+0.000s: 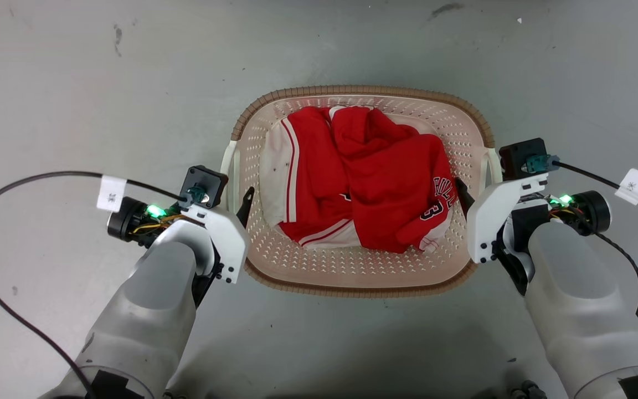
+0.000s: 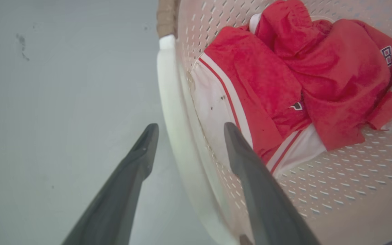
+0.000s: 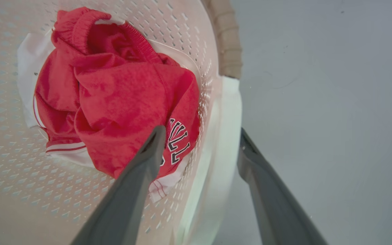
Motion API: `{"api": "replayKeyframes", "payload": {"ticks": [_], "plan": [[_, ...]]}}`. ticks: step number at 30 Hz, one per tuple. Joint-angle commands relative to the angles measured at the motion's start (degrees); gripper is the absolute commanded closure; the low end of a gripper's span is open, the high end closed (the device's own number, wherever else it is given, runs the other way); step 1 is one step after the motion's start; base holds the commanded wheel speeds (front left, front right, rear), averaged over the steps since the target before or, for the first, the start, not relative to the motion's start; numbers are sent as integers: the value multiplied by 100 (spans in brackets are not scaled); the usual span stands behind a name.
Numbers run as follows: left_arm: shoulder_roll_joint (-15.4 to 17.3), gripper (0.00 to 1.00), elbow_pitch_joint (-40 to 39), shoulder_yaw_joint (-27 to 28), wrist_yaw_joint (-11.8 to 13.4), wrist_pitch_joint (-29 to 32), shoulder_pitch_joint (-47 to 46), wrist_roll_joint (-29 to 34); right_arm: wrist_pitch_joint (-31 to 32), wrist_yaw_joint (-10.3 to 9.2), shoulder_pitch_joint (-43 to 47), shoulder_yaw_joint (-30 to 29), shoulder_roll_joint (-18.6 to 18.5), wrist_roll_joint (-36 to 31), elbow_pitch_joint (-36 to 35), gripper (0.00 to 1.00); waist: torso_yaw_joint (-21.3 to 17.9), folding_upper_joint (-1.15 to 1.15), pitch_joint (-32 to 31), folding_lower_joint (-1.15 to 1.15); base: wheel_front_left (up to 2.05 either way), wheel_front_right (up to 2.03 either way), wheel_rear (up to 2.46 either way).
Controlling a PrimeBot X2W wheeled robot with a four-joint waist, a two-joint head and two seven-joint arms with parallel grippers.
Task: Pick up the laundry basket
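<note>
Fingers astride laundry basket handles, both sides

White wrist housings hide most of your left pincer and right pincer from the head; folds swallow part of the red jersey's lettering.

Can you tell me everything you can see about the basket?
The basket is cream plastic full of little holes, rounded-rectangular, with a brown woven-look rim and a white loop handle on each short side. It sits upright on the grey floor, holding crumpled red-and-white clothes. The left gripper and right gripper, both open, each straddle a handle, one finger inside, one outside; whether they touch it is unclear.
</note>
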Motion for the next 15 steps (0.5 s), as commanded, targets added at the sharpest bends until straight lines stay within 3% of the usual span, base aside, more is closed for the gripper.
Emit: {"api": "replayKeyframes", "payload": {"ticks": [1,6,9,15], "plan": [[-7,0,39,-61,-3,35,-74,-62,12,-4,-104,-5,-4,-5,26,0,11,0,28,-1,0,0,0],[-3,0,149,-539,-4,275,-212,-485,11,-4,-199,-5,-4,-17,114,0,24,0,115,-1,0,0,0],[156,0,122,-1075,-4,400,-385,-968,-12,-4,-316,-37,-4,-49,190,0,30,0,278,-1,0,0,0],[239,0,98,-1412,-4,397,-498,-1327,-39,-4,-382,-36,-4,-58,272,0,33,0,343,-1,0,0,0]]}}
